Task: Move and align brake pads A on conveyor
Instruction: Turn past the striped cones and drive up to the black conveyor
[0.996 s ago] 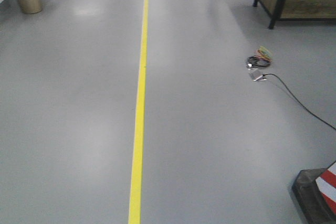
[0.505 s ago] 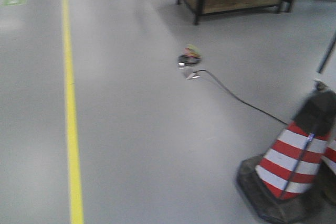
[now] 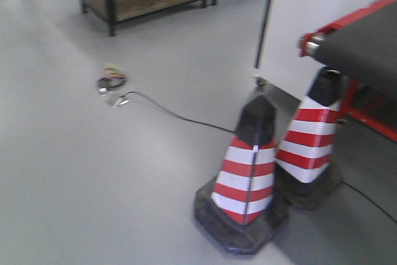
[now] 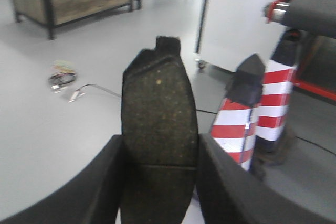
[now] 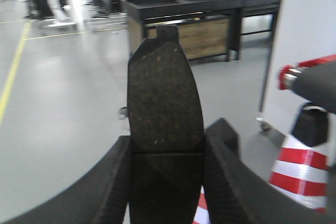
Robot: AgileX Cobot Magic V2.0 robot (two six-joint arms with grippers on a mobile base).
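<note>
Standing upright, one brake pad pinched in each hand: left hand [image 4: 157, 182] on left brake pad [image 4: 159, 129], right hand [image 5: 167, 184] on right brake pad [image 5: 165, 103].

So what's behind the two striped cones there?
Behind the cones stands the conveyor on its red frame, beside a white panel. The frame's red leg and lower rail can be seen just right of the cones.

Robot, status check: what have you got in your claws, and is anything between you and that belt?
Left gripper shut on brake pad. Right gripper shut on second pad. Conveyor ahead right. Two traffic cones standing before it.
</note>
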